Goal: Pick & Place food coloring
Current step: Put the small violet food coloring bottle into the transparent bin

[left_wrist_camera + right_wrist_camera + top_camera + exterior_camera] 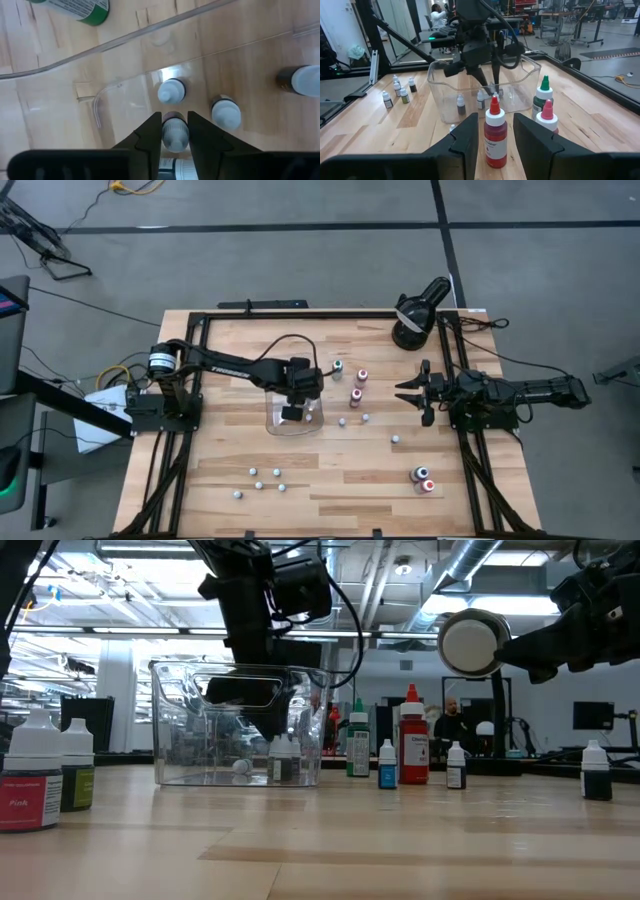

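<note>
A clear rectangular tray stands left of the table's middle. My left gripper reaches down into it and is shut on a tiny white-capped food coloring bottle. Two more tiny bottles stand on the tray floor beside it. My right gripper hovers open near the table's right side. In its wrist view its fingers frame a red-capped bottle farther ahead without touching it. My left gripper pinches the tiny bottle at its upper body just under the white cap, one finger on each side. The fingers come from above, pointing down into the tray. The bottle stays upright; whether its base rests on the tray floor I cannot tell.
Loose bottles dot the table: a green-capped one and red ones right of the tray, small ones, a cluster near the front edge, two larger ones. A black round device stands at the far right.
</note>
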You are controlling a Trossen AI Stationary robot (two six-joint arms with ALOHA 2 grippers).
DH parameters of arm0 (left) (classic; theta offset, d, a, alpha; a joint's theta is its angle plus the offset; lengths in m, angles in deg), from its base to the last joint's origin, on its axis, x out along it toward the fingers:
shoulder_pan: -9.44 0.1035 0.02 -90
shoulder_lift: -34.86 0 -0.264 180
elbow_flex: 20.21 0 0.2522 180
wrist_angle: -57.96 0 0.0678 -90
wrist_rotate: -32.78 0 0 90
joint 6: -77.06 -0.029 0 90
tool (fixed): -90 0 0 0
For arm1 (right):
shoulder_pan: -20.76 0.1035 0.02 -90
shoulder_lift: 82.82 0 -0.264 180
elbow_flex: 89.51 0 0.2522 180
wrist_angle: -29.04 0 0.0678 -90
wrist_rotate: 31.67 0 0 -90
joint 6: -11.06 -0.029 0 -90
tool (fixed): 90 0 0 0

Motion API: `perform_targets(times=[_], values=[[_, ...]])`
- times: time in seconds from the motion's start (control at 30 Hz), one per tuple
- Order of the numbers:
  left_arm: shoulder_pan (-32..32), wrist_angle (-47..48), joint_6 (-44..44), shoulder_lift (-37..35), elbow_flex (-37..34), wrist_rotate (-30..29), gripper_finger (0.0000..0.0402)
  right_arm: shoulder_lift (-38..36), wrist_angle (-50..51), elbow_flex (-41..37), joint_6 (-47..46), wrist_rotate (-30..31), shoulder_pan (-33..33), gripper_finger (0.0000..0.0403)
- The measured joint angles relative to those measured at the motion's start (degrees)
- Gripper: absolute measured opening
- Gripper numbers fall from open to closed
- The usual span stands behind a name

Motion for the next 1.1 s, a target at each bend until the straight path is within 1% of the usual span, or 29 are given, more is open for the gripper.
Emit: perform_targets(times=[1.1], values=[[0.04, -0.26, 0.62, -0.07, 0.00, 0.97, 0.0087, 0.01, 0.00, -0.02, -0.01, 0.00, -0.01, 0.0113]])
